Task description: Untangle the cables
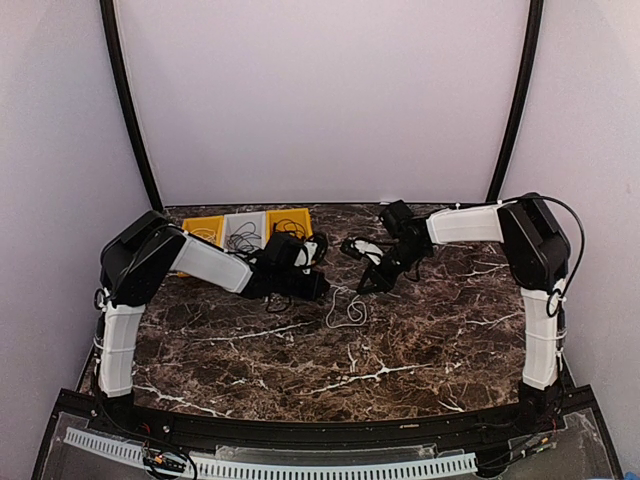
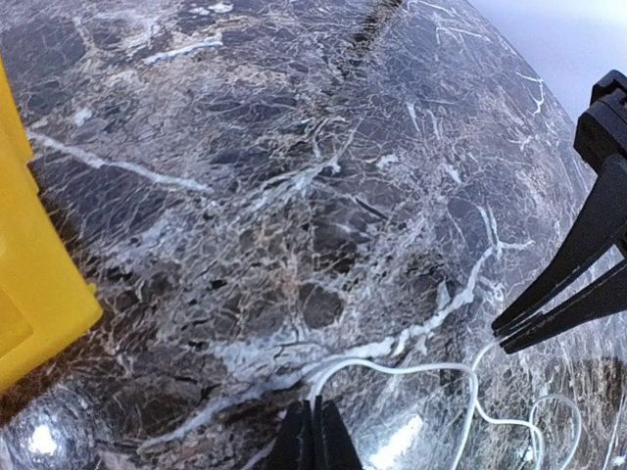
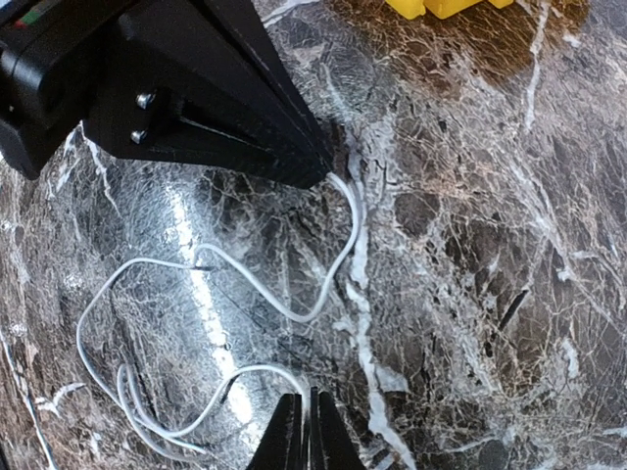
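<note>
With one white cable point(image 2: 411, 365) between them, left gripper point(image 2: 313, 416) is clamped shut on it and right gripper point(image 3: 306, 406) is still closing on it; pulling gently apart seems next.

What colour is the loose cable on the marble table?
White; the cable shows best in the right wrist view.

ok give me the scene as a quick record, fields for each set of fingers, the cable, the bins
left fingers: shut on the white cable
right fingers: still closing on the same white cable, at another spot along it
white cable: loose loops lying on the marble table, between the two grippers
bins: three in a row at the back left of the table, yellow, white, yellow
dark cords: in the middle bin, not held
arms: both reach in to the table's middle, tips close together
</note>
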You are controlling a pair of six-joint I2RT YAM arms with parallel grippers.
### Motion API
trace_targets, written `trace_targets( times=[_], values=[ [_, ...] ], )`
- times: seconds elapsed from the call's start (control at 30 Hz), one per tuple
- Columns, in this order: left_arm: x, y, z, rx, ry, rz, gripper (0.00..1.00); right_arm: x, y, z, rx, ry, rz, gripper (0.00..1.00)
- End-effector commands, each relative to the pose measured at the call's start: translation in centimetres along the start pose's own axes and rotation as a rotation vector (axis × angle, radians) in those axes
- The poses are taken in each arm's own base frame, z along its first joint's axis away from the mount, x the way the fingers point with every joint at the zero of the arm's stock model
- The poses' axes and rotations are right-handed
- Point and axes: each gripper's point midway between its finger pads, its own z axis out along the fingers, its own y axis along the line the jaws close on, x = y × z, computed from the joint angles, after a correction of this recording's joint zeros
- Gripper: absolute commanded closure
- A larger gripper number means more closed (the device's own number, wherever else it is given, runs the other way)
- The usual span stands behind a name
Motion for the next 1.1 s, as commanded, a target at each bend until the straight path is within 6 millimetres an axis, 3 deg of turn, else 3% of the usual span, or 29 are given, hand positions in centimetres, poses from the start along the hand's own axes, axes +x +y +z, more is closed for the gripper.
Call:
trace_targets(
  times=[0.0,0.1,0.23,0.37,0.43,0.5,0.53,0.57,0.6,0.63,0.67,0.77,0.87,1.0,1.07],
  values=[
    [3.2,0.8,0.7,-0.057,0.097,0.027,1.00,-0.8,-0.1,-0.3,0.009,-0.014,-0.005,0.97],
    [2.6,1.3,-0.2,-0.105,0.088,0.050,1.00,-0.6,-0.4,-1.2,0.035,0.000,-0.013,1.00],
    [-0.8,1.6,-3.9,-0.209,0.015,0.139,1.00,0.4,-1.9,-3.7,0.093,-0.021,0.015,1.00],
    [-5.6,1.1,-10.5,-0.295,-0.094,0.212,1.00,2.5,-4.8,-5.9,0.139,-0.037,0.101,1.00],
    [-7.3,1.7,-13.4,-0.333,-0.132,0.211,1.00,3.2,-5.6,-6.5,0.148,-0.046,0.134,1.00],
    [-9.1,3.0,-16.5,-0.383,-0.172,0.185,1.00,3.5,-6.2,-6.9,0.160,-0.054,0.150,1.00],
    [-9.1,4.8,-17.7,-0.428,-0.159,0.150,1.00,3.6,-6.3,-6.9,0.166,-0.053,0.155,1.00],
    [-10.5,5.1,-19.6,-0.448,-0.196,0.135,1.00,3.7,-6.5,-6.9,0.175,-0.050,0.157,1.00],
    [-10.8,7.0,-21.2,-0.497,-0.195,0.107,1.00,3.8,-6.7,-6.9,0.183,-0.048,0.161,1.00],
    [-12.3,7.2,-23.4,-0.518,-0.241,0.100,1.00,3.9,-6.8,-6.9,0.190,-0.043,0.166,1.00],
    [-12.9,8.9,-25.1,-0.580,-0.249,0.097,1.00,3.9,-7.0,-6.8,0.196,-0.041,0.168,1.00],
    [-16.3,10.8,-32.0,-0.706,-0.360,0.100,1.00,4.0,-7.2,-6.6,0.197,-0.035,0.174,1.00],
    [-18.7,11.4,-37.6,-0.785,-0.459,0.114,1.00,3.9,-7.1,-6.5,0.186,-0.042,0.180,1.00],
    [-20.5,12.0,-41.6,-0.846,-0.512,0.143,1.00,2.3,-5.9,-7.2,0.121,-0.093,0.165,1.00],
    [-21.4,12.0,-42.6,-0.841,-0.530,0.143,1.00,0.9,-4.6,-8.0,0.063,-0.133,0.142,0.91]
  ],
)
